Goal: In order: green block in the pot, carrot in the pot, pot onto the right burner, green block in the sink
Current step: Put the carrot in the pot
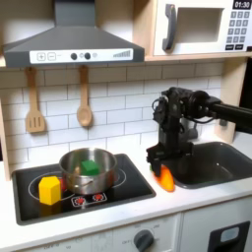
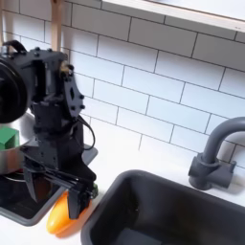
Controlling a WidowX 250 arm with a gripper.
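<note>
While the green block (image 1: 90, 168) already sits in the pot (image 1: 86, 169), the gripper (image 2: 59, 196) reaches for the carrot (image 2: 63, 215).
Jaws are open around the carrot, beside the sink (image 1: 219, 163), to grip it for carrying potward.

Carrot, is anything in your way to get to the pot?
Nothing visible blocks it. The gripper is open around the carrot on the counter between cooktop and sink. The pot, lidless, holds the green block; the yellow block sits beyond.
</note>
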